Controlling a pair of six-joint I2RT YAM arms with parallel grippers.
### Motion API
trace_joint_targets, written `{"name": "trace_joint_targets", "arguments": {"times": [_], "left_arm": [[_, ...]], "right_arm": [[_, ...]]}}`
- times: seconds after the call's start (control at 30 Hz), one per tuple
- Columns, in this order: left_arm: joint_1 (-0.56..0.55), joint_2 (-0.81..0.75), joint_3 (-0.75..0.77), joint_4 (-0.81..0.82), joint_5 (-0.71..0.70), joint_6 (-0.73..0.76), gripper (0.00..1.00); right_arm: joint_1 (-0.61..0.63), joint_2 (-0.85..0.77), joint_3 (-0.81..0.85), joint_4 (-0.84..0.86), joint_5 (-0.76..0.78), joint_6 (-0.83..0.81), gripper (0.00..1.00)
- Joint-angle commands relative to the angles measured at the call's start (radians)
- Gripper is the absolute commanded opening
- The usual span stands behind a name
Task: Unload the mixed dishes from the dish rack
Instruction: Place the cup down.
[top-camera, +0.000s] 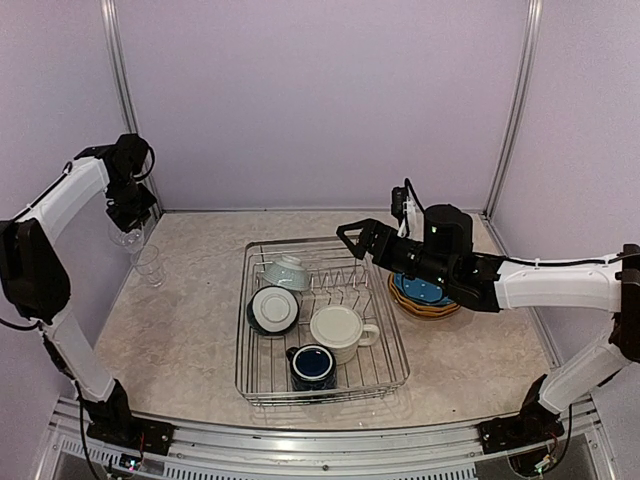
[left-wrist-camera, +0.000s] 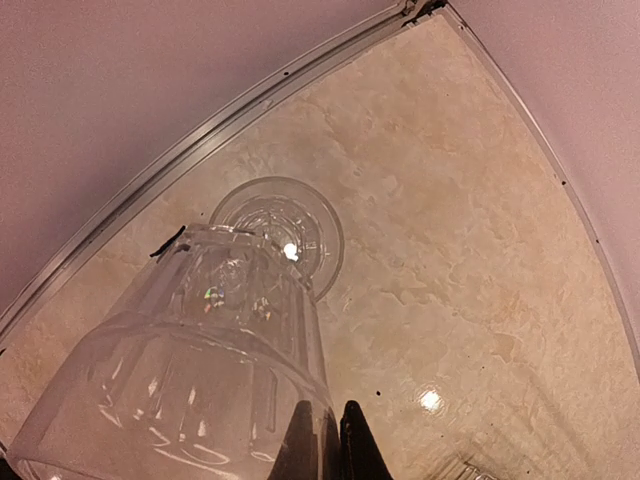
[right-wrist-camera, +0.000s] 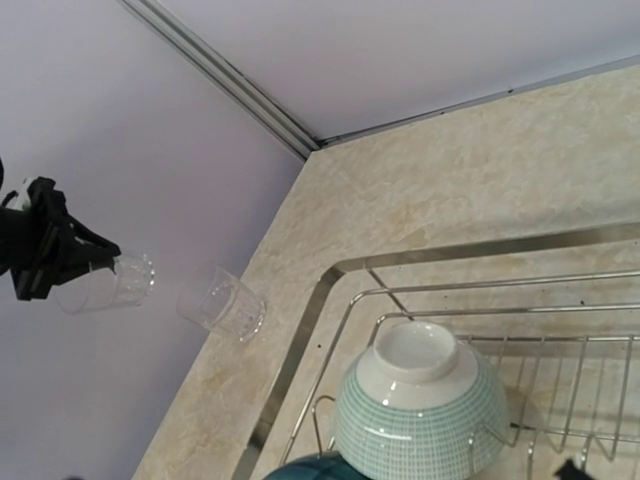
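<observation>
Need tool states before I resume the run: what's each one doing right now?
Left tool: closed, holding a glass.
Right tool: open, empty, above the rack.

Pale lilac walls (top-camera: 300, 100) on three sides, plain and matte. Silver metal posts (top-camera: 119, 80) stand in the back corners. Beige marble-patterned surface (top-camera: 180, 330), glossy, shows a small bright light glint (left-wrist-camera: 430, 400). Ribbed aluminium rail (top-camera: 330, 450) along the near edge.
</observation>
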Motion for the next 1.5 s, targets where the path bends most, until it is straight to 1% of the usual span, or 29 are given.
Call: {"name": "trace_joint_targets", "arguments": {"times": [0.0,0.07,0.13,0.23,0.4,0.7,0.93,1.07,1.2,1.3,1.47], "left_arm": [[0.026,0.023,0.016,0.046,0.069,0.081,0.0],[0.034,0.041,0.016,0.049,0.079,0.082,0.0],[0.072,0.049,0.005,0.073,0.106,0.089,0.0],[0.1,0.06,-0.004,0.106,0.135,0.105,0.0],[0.105,0.103,0.01,0.102,0.143,0.119,0.0],[0.105,0.128,0.003,0.105,0.159,0.113,0.0],[0.104,0.162,0.01,0.106,0.216,0.119,0.0],[0.107,0.171,0.015,0.094,0.202,0.115,0.01],[0.109,0.179,0.022,0.091,0.209,0.129,0.14],[0.11,0.183,0.025,0.084,0.191,0.139,0.28],[0.095,0.165,0.027,0.085,0.162,0.16,0.4]], "right_arm": [[-0.005,-0.003,-0.011,0.007,0.012,0.005,1.0],[-0.006,-0.003,-0.009,0.008,0.009,0.005,1.0],[-0.007,-0.005,-0.01,0.009,0.008,0.004,1.0],[-0.006,-0.007,-0.017,0.014,0.012,0.002,1.0],[-0.007,-0.003,-0.027,0.024,0.008,0.007,1.0],[-0.005,-0.024,-0.042,0.023,0.017,0.001,1.0],[-0.006,-0.028,-0.047,0.023,0.019,0.002,1.0],[-0.007,-0.029,-0.044,0.024,0.012,0.002,1.0],[-0.006,-0.036,-0.04,0.012,0.013,-0.005,1.0],[-0.007,-0.042,-0.039,0.001,0.017,-0.012,1.0],[-0.007,-0.066,-0.029,-0.048,0.019,-0.032,1.0]]}}
